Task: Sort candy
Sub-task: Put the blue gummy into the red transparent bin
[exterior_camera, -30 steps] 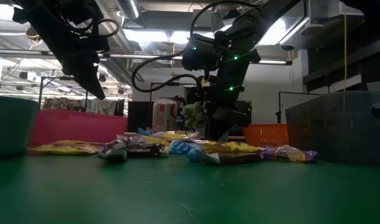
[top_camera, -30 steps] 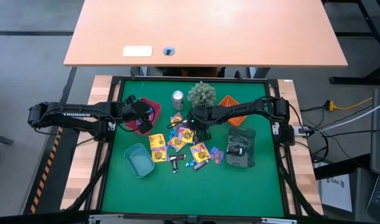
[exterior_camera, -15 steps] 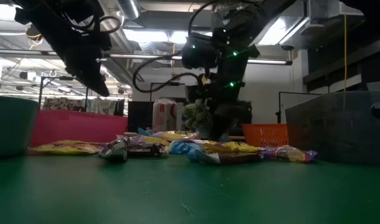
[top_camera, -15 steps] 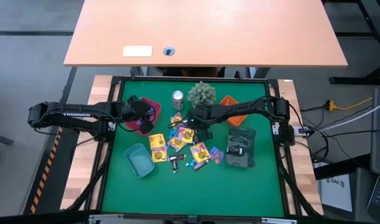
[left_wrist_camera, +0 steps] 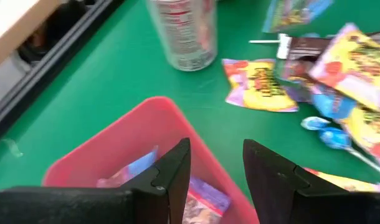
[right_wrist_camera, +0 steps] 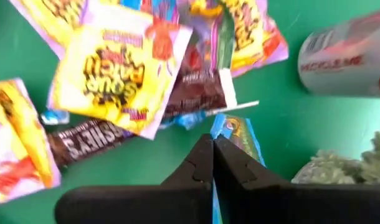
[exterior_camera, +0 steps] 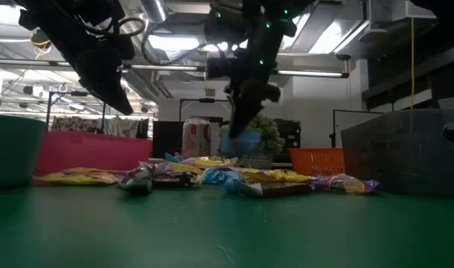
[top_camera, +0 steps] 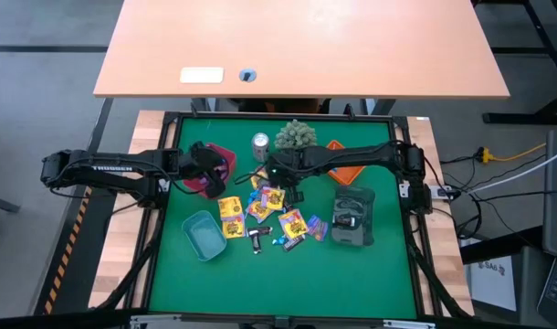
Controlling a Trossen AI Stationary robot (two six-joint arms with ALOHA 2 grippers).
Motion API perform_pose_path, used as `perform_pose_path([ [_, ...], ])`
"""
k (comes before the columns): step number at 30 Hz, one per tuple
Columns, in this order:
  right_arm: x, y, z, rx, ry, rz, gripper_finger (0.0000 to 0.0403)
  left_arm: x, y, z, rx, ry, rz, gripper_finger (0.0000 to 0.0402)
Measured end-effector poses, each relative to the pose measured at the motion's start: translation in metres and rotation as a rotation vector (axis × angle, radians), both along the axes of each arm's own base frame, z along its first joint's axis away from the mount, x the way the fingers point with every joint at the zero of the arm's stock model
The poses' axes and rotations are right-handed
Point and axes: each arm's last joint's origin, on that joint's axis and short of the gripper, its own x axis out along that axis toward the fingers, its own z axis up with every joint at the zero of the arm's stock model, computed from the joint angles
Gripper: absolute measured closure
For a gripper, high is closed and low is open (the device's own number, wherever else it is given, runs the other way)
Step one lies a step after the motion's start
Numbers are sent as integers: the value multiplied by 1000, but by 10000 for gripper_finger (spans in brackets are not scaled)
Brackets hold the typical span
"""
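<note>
The candy lies in a loose pile (top_camera: 265, 212) mid-table: yellow packets, dark bars and small blue pieces. My right gripper (top_camera: 277, 174) hovers over the pile's far side, shut on a blue-wrapped packet (exterior_camera: 242, 141). In the right wrist view its fingers (right_wrist_camera: 213, 155) meet on that packet, above a yellow packet (right_wrist_camera: 112, 78) and a dark bar (right_wrist_camera: 84, 146). My left gripper (left_wrist_camera: 216, 168) is open and hangs over the pink tray (top_camera: 220, 161), which holds a few wrapped pieces (left_wrist_camera: 202, 199). My right gripper pinches one end of the blue-wrapped packet (right_wrist_camera: 235, 132) between its two shut fingers, coming from above. The packet hangs below the fingers, lifted clear of the pile and the table.
A silver can (top_camera: 260, 143) and a green spiky ball (top_camera: 296, 136) stand at the far edge. An orange tray (top_camera: 341, 151) and a grey-green tray (top_camera: 353, 217) lie to the right, a teal tray (top_camera: 204, 235) near left. The green mat's near edge is free.
My right gripper has risen and moved toward the far left, toward the can, with its fingers shut. The blue-wrapped packet has come up with it, from the pile to hanging clear above the table. The left arm has stayed over the pink tray.
</note>
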Motion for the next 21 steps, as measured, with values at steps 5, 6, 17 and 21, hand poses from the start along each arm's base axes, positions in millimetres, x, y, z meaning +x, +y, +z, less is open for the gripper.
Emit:
perform_pose_path([
  [5,7,-1,18,11,-62,-36,403,5,-2,3,-38,-46,-105,266],
  [6,7,-1,20,14,-70,-45,403,6,-3,4,-39,-61,-127,266],
  [17,17,-2,30,35,-193,-100,403,19,-2,19,32,-232,-240,266],
  [21,23,-2,34,36,-269,-99,403,20,-2,20,45,-250,-245,266],
])
